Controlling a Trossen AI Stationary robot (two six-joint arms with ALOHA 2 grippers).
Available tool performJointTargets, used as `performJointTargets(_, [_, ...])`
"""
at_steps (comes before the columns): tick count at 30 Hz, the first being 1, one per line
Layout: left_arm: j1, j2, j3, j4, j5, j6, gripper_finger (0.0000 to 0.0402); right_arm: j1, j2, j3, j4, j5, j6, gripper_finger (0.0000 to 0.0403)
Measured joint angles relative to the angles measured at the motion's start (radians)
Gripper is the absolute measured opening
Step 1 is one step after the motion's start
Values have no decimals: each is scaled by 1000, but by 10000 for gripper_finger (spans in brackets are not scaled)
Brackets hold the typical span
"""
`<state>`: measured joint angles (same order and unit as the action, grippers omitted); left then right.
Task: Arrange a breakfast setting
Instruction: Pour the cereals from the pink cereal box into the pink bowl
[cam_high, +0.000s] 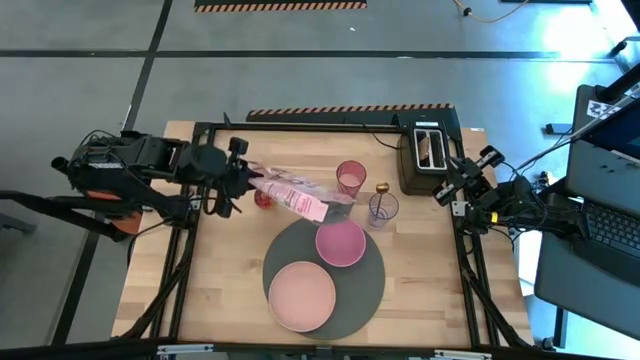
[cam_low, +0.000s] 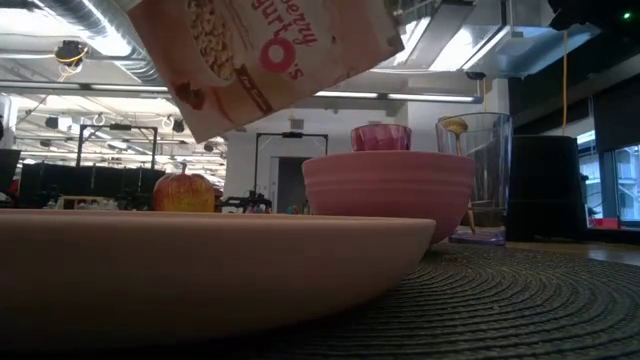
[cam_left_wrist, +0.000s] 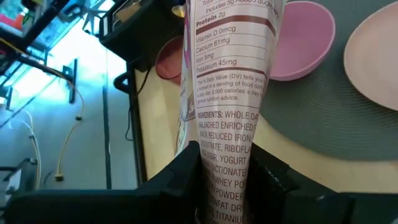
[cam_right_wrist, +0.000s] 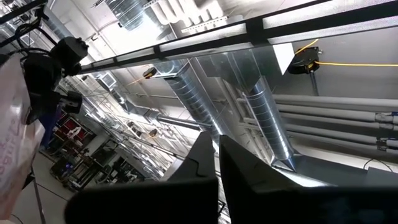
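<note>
My left gripper (cam_high: 245, 183) is shut on a pink-and-white cereal box (cam_high: 295, 195). The box slants from the table's left toward the pink bowl (cam_high: 340, 243), its far end low above the bowl's rim. Bowl and pink plate (cam_high: 302, 295) sit on the round dark-grey mat (cam_high: 365, 300). Behind them stand a pink tumbler (cam_high: 351, 178) and a clear glass (cam_high: 383, 210) with a spoon (cam_high: 382, 187) in it. A red apple (cam_low: 184, 192) rests on the table under the box. At the table's right edge my right gripper (cam_right_wrist: 217, 155) is shut on nothing and points up. My left gripper pinches the box's end nearest the arm between its two fingers (cam_left_wrist: 186, 171), one on each broad face. The narrow printed side panel (cam_left_wrist: 227, 155) faces the wrist camera. The fingers come from the table's left, slanting down, along the box. The box is lifted clear and tilted, its far end lowest.
A black toaster (cam_high: 430, 152) stands at the far right of the table, behind the glass. Bare wood lies to the left of the mat and along the near edge. A desk with a laptop (cam_high: 610, 230) stands beyond the table's right edge.
</note>
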<state>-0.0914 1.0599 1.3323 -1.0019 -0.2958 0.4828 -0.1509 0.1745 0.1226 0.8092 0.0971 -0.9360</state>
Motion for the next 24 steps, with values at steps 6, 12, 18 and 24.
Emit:
performJointTargets(6, [-68, 20, 0, -4, -7, -1, 97, 0, 0, 0, -6, 0, 20, 0])
performJointTargets(12, [-141, 114, 0, -31, -114, 11, 97, 0, 0, 0, -13, 1, 21, 0])
performJointTargets(18, [-173, 197, 0, -66, -246, 23, 97, 0, 0, 0, -12, 1, 22, 0])
performJointTargets(24, [-179, 211, 12, -79, -226, 25, 97, 0, 0, 1, -12, 1, 22, 0])
